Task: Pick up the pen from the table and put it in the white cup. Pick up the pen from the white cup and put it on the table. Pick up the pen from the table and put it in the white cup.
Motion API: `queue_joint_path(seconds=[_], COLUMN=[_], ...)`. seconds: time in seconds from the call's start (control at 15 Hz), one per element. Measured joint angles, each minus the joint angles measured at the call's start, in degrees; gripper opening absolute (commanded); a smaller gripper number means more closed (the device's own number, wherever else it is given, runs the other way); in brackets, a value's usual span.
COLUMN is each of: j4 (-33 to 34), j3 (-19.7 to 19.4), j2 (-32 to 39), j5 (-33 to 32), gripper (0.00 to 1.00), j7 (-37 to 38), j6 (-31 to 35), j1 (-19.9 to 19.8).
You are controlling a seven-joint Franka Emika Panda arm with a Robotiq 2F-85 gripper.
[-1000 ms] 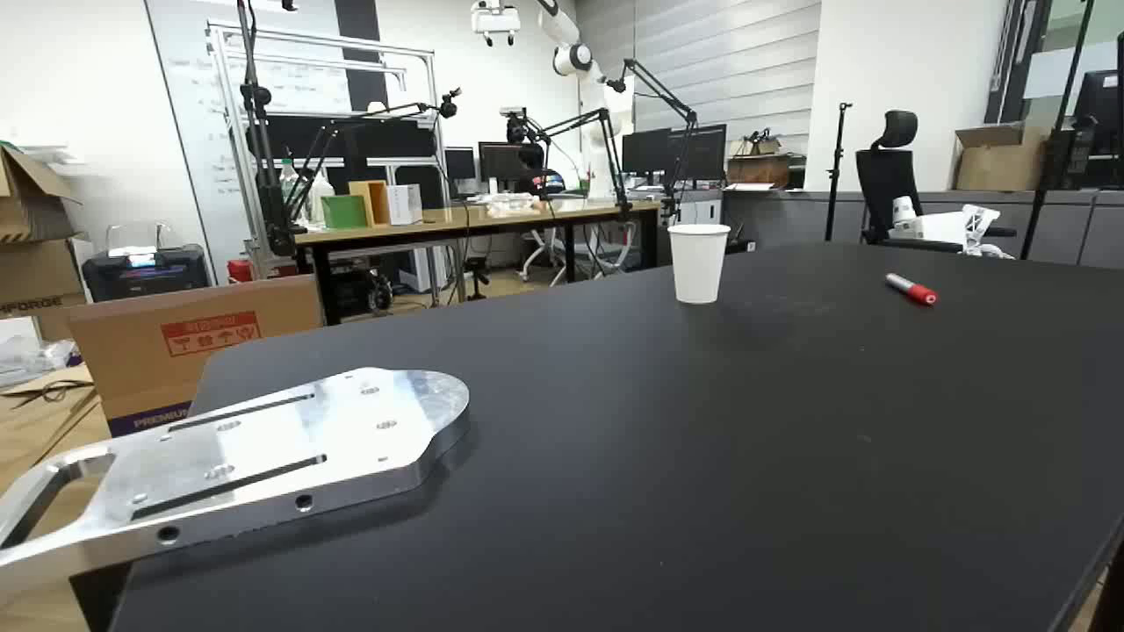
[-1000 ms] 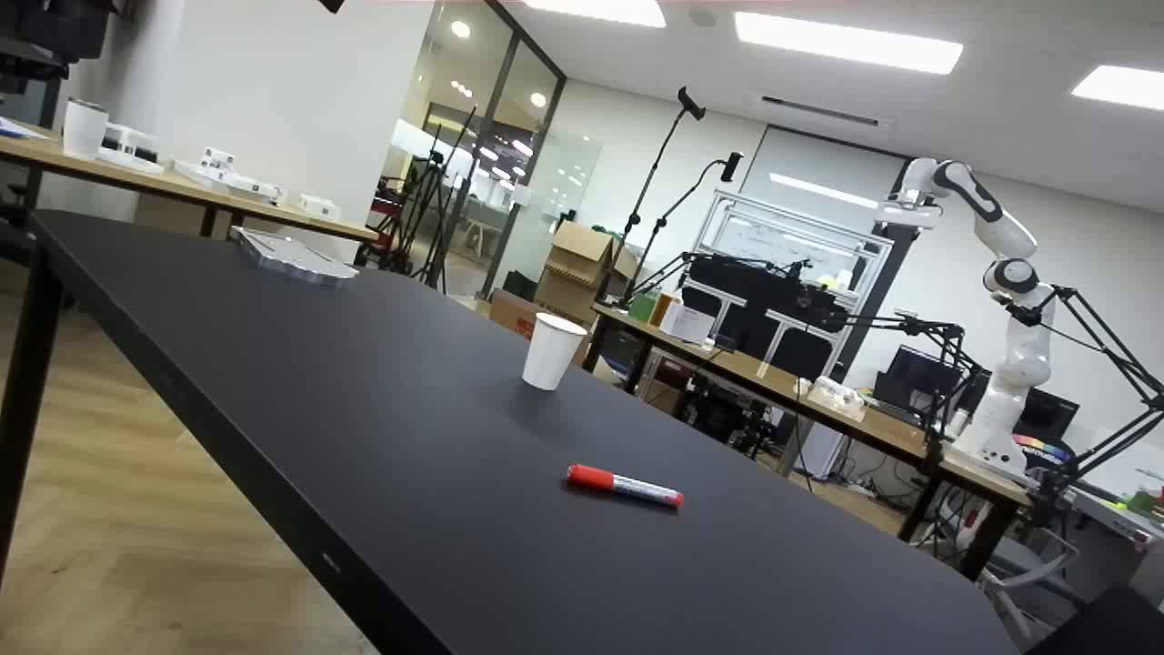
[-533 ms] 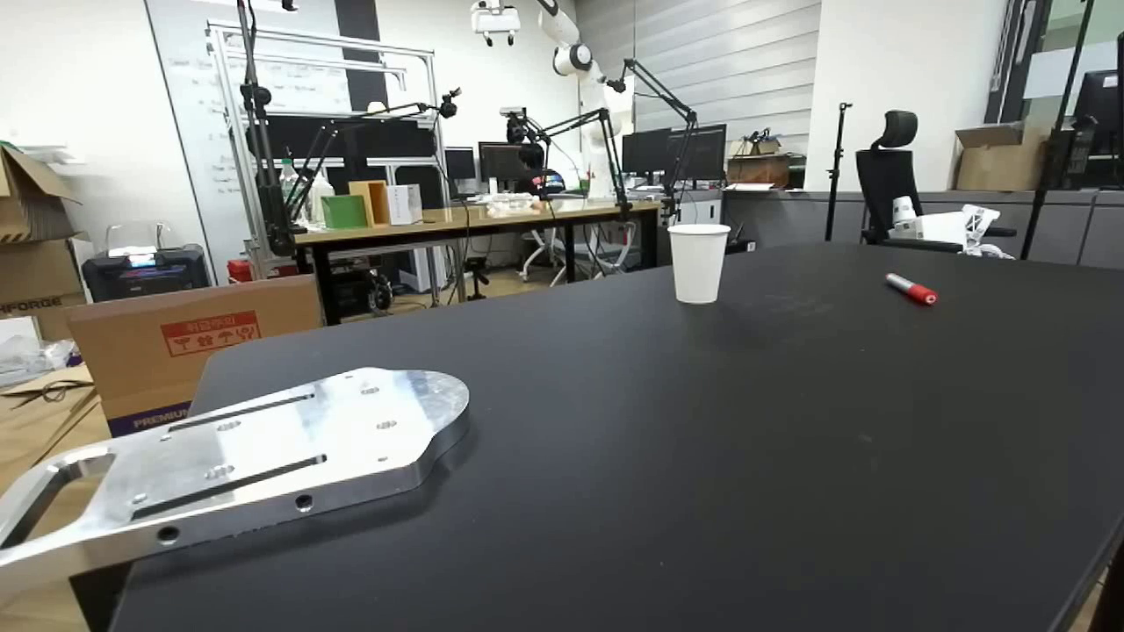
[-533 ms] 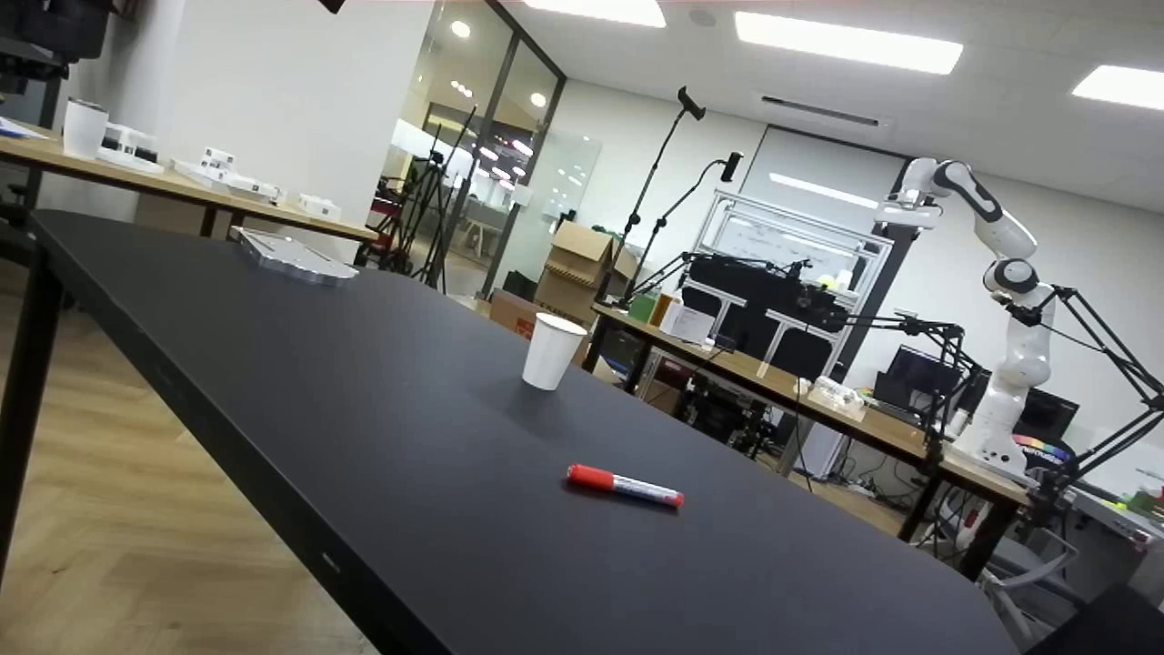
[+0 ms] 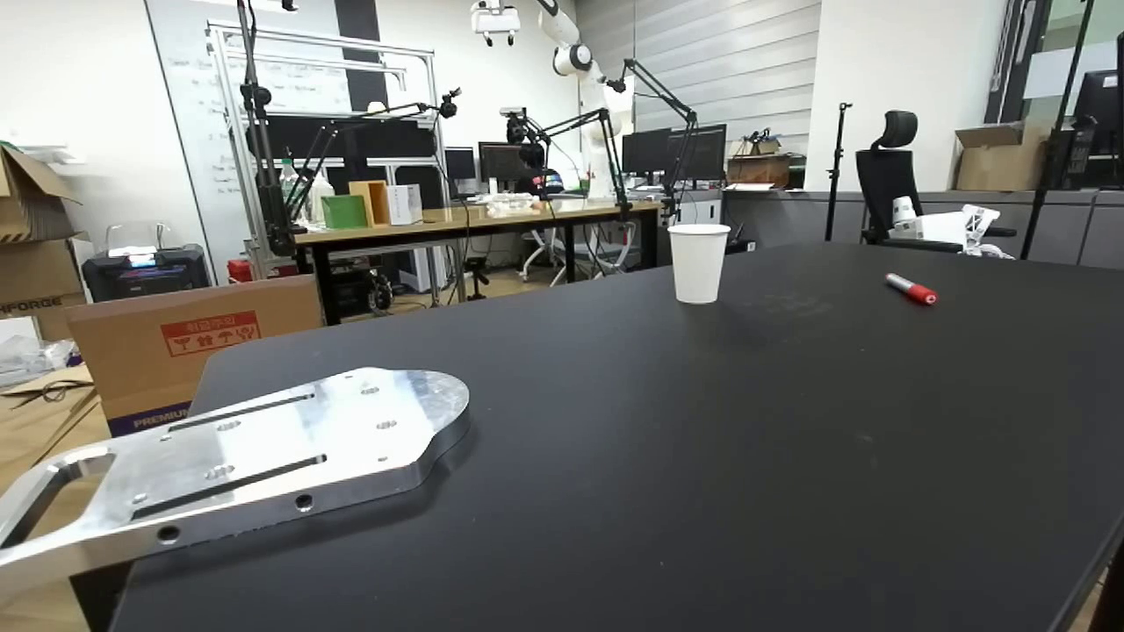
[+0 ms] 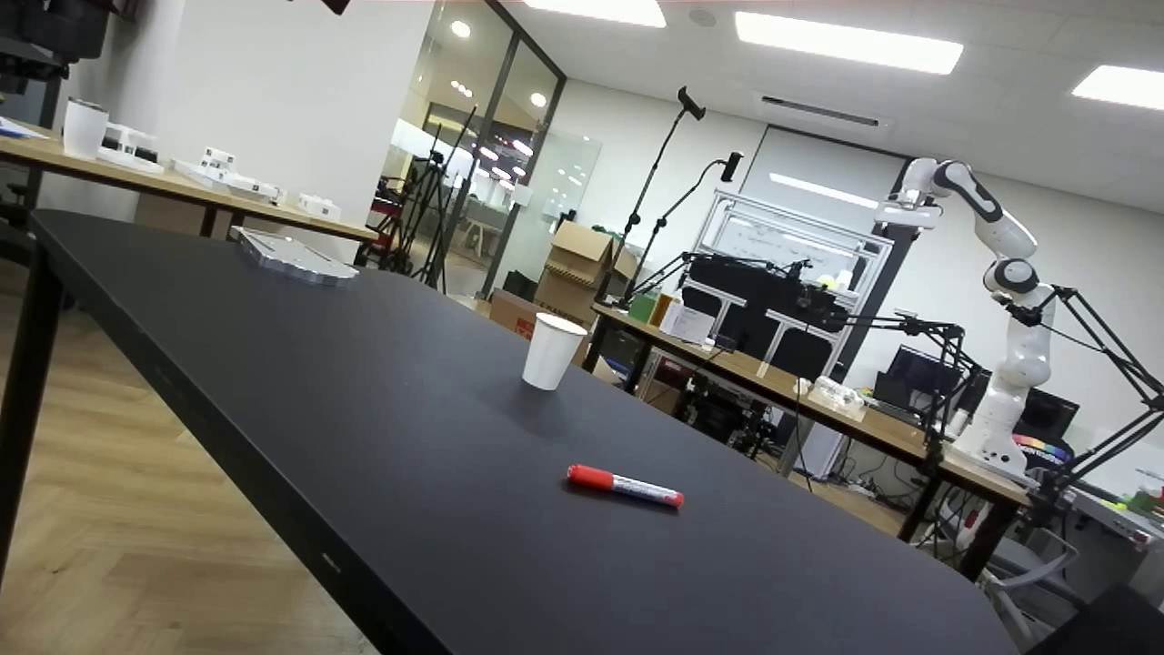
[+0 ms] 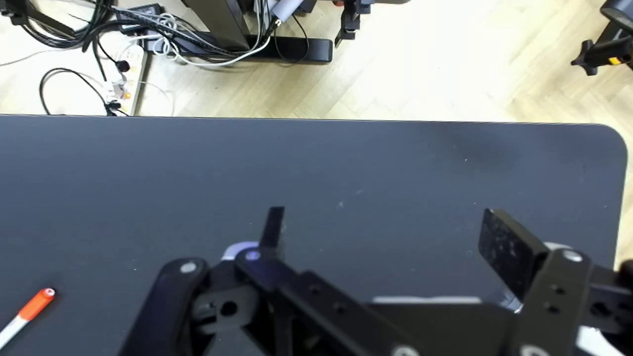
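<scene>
The red pen with a white barrel lies flat on the black table in both exterior views (image 5: 911,289) (image 6: 625,486). A stretch of table separates it from the white cup (image 5: 698,265), which stands upright; what is inside the cup cannot be seen. In the wrist view my gripper (image 7: 382,212) stands open above the table (image 7: 173,173), nothing between its fingers (image 7: 507,252). The pen (image 7: 25,318) shows there at the lower left, well apart from the jaws. I cannot make out the cup in the wrist view.
A flat silver metal plate (image 5: 299,439) lies on the table, hanging over its end. Behind stands a wooden workbench (image 6: 773,364) with another white arm (image 6: 1009,273). A small dark tip (image 6: 336,5) pokes in at the top edge, too little to identify.
The small dark tip at the top edge of an exterior view has shifted slightly. The pen, cup and metal plate have not moved.
</scene>
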Motion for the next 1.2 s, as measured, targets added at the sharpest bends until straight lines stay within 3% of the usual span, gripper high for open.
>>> queue_joint_path(seconds=[0.33,0.67,0.93,1.2], j4=[1.9,10.6,16.6,16.9], j3=[-2.3,-6.9,-11.3,-14.4], j2=[2.8,11.8,18.7,21.2], j5=[-6.2,-12.7,-12.9,-11.9], gripper=[1.0,1.0,1.0,1.0], j7=[0.2,0.7,2.7,8.0], j6=[4.3,11.0,19.9,27.9], j1=[-3.5,-7.9,-10.3,-11.1])
